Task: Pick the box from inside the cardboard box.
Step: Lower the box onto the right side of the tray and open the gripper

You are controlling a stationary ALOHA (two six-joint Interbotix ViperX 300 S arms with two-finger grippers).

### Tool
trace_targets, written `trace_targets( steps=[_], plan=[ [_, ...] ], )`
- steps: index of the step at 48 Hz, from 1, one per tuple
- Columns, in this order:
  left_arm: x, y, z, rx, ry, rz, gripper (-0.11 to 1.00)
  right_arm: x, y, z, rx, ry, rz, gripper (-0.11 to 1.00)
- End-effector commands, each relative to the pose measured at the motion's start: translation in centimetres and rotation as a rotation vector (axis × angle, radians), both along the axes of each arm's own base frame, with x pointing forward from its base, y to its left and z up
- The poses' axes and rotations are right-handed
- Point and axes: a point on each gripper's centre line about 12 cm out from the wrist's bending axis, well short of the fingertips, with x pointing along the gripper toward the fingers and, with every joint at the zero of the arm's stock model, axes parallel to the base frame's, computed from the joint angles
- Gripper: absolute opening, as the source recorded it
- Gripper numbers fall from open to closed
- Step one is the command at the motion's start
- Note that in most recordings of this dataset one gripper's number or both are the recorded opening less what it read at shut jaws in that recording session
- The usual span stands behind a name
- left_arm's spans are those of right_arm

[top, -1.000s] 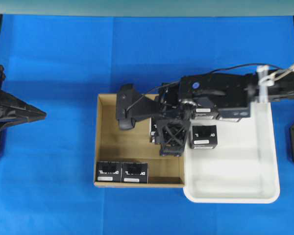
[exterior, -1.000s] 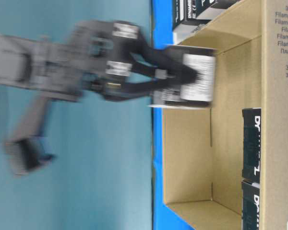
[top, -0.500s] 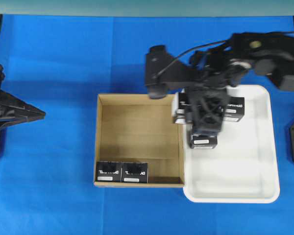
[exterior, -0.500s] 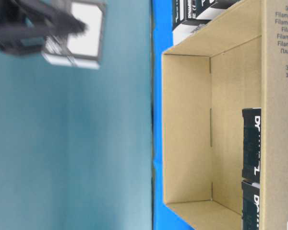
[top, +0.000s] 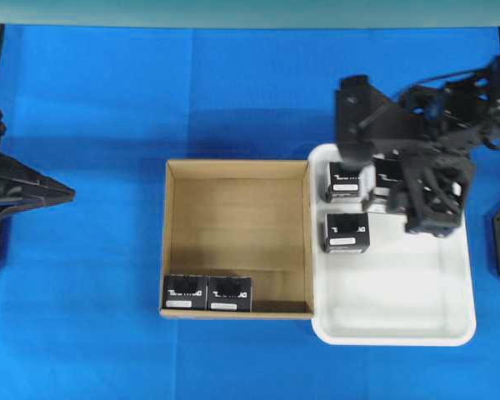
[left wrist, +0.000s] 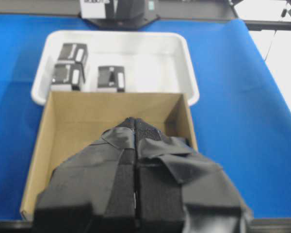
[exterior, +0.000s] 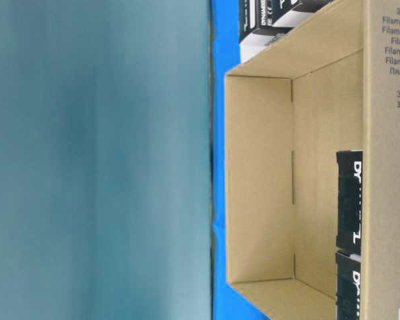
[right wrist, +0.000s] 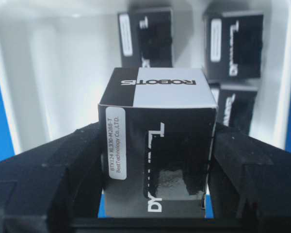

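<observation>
Now your right gripper (right wrist: 157, 194) was clamped on the box (right wrist: 157, 145), its broad DYNAMIXEL face up, above the white tray's (top: 400, 333) far end; left gripper (left wrist: 136, 145) was pressed together.

Right gripper (right wrist: 157, 194), jaws clamped on one box (right wrist: 157, 145): moved from inside the cardboard box (top: 237, 237) to above the white tray (top: 400, 333). Arm gone from the table-level view.
</observation>
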Motion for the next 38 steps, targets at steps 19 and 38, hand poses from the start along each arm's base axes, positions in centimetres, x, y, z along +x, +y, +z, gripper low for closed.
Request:
trace_targets(
  steps=[19, 38],
  plan=[
    [0.3, -0.2, 1.7, -0.002, -0.038, -0.011, -0.07, -3.2, 1.3, -5.2, 0.006, 0.024, 0.012, 0.60],
    [0.3, -0.2, 1.8, -0.003, -0.040, -0.012, -0.07, -3.9, 2.3, -10.0, -0.002, 0.040, 0.035, 0.60]
  ],
)
